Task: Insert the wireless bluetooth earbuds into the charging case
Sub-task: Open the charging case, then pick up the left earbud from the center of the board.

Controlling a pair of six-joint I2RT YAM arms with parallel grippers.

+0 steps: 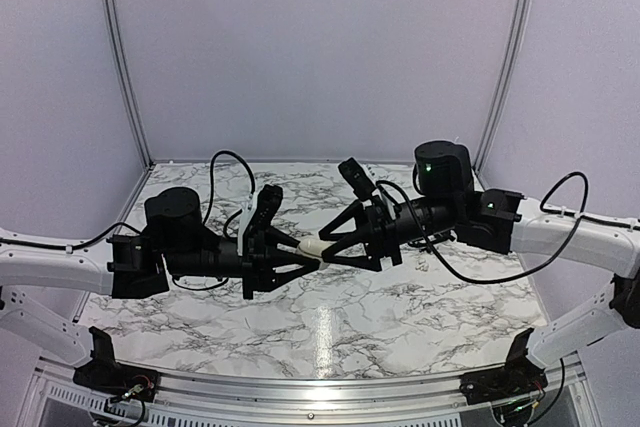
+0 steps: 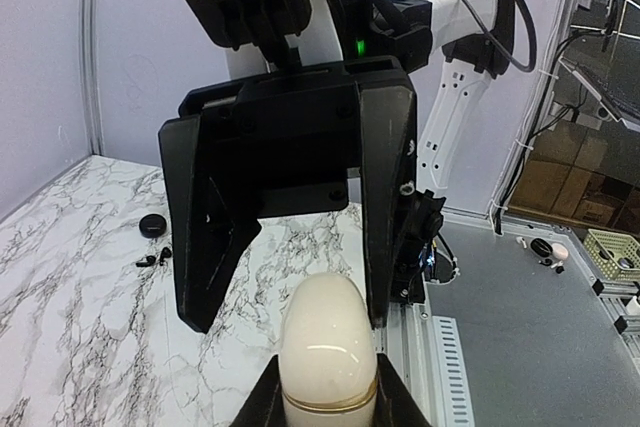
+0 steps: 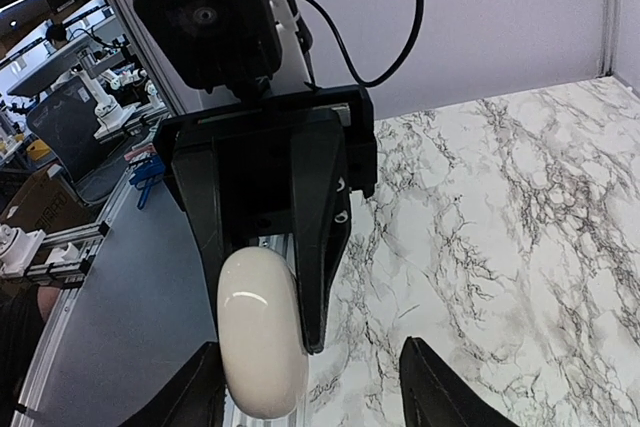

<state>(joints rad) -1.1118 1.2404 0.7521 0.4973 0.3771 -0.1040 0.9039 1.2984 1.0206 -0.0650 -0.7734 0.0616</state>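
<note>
My left fingers are clamped narrow on the charging case, holding it in the air above the marble tabletop. Its lid is closed and its rounded end points at my other arm. My right fingers stand wide apart, one to each side of that free end. The case sits off-centre between them, close against one finger, with a clear gap to the other. Seen from above, my two arms meet over the middle of the tabletop with the case between them. The earbuds lie as tiny dark specks on the tabletop, well apart from the case, just beside a round black puck.
</note>
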